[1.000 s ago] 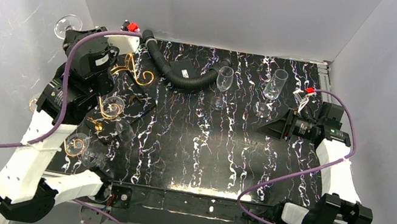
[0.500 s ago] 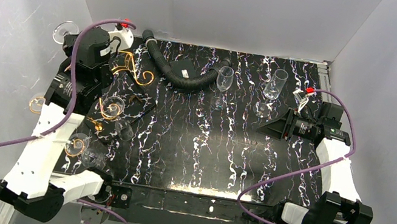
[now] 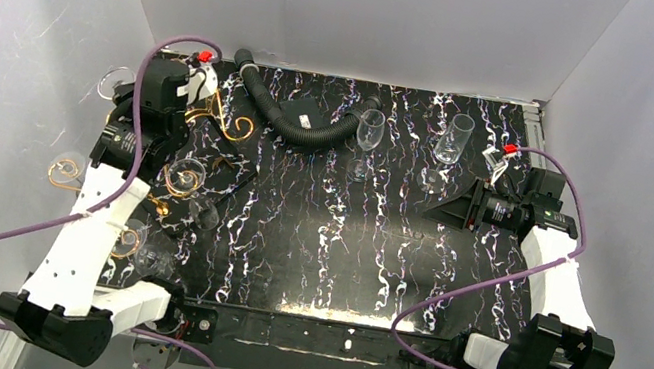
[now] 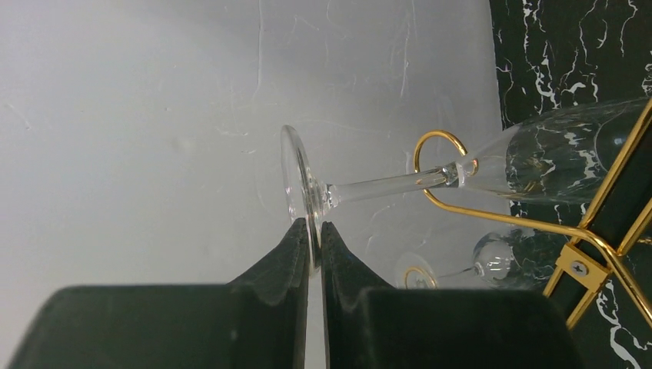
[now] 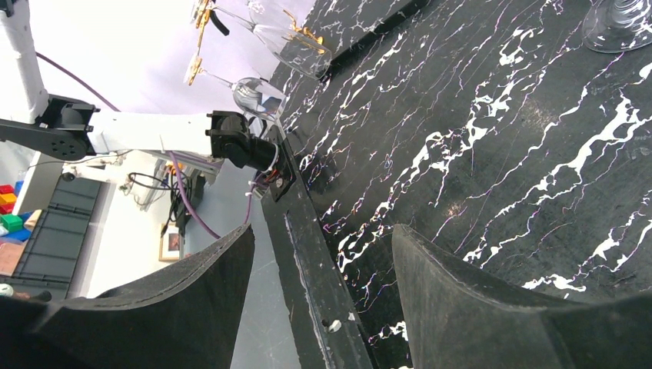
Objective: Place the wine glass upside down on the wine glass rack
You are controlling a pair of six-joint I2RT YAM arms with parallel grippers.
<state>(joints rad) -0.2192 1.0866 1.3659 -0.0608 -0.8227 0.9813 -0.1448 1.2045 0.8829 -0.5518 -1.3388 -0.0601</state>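
Glass (image 4: 377, 187) is pinched by its foot in L claw (image 4: 315, 238), lying sideways w/ the stem running off to the claw's right, bowl furthest out. Claw is closed down almost fully, just the thin foot rim btwn the tips, so not much bite. Stem meets the rack (image 4: 577, 267) right where it joins the bowl, at a gold loop (image 4: 437, 134) up & right of the tips. Can't tell from the wrist cam if the stem sits inside that loop or only crosses it. Bowl lies along a rack wire beyond. 2nd glass (image 4: 492, 257) hangs just below, right of the claw, close.

I read this as the seating step: stem into the slot, foot to end up caught on the wire so the bowl hangs mouth down. Not done yet imo, since the claw looks to be carrying the weight.

How I'd do it: go slow, no wrist roll, b/c an edge grip like this can let the foot pivot or slip out. Feed along the stem's own line, not across it, so the glass doesn't lever on the loop. Keep off the 2nd glass. Only ease the tips apart once the foot bears on the wire, then back straight away from the foot.

R claw (image 5: 323, 231) is wide, nothing in it, over the surface (image 5: 477, 154), well apart from the rack. Leave it parked.
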